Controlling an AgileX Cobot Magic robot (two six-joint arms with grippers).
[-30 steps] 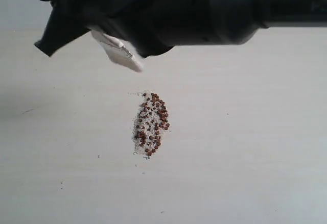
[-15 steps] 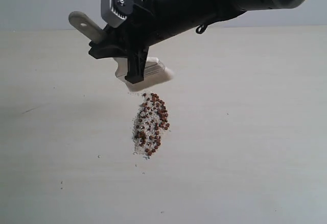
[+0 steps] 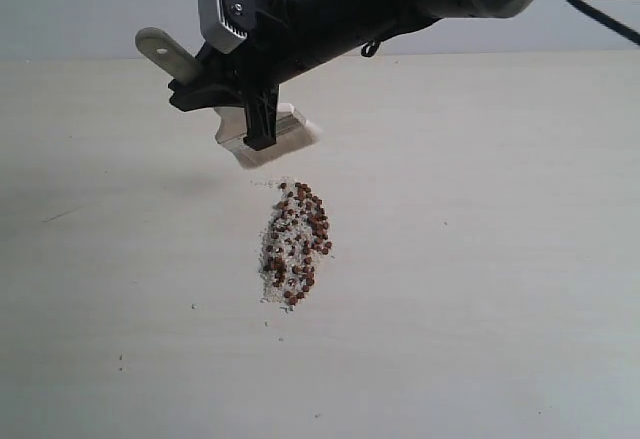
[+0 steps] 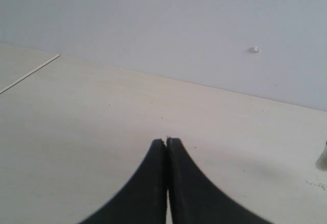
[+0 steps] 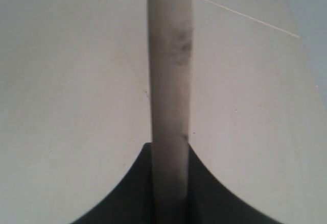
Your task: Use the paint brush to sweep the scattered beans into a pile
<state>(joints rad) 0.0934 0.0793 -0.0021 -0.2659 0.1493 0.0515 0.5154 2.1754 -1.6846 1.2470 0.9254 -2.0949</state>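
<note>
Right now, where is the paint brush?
In the exterior view the paint brush is upper left of centre, clamped in the right hand, off the table, bristles just beyond the pile.

The table [image 3: 480, 299] across the lower frame is pale, matt and smooth-looking, with a few tiny specks. Near the upper middle, the paint brush [image 3: 292, 131] has a light, bare wooden handle, smudged grey in the right wrist view. Its ferrule looks like dull silver metal, and its bristles are soft and cream. The beans [image 3: 314, 221] in the pile [image 3: 295, 244] look smooth and reddish-brown, among chalky white grains [image 3: 277, 261]. The right gripper [image 3: 262, 141] and left gripper [image 4: 166, 142] look like matt black plastic. A grey plate [image 3: 222, 4] above seems metal. The wall [image 4: 179, 20] is flat and matt.
</note>
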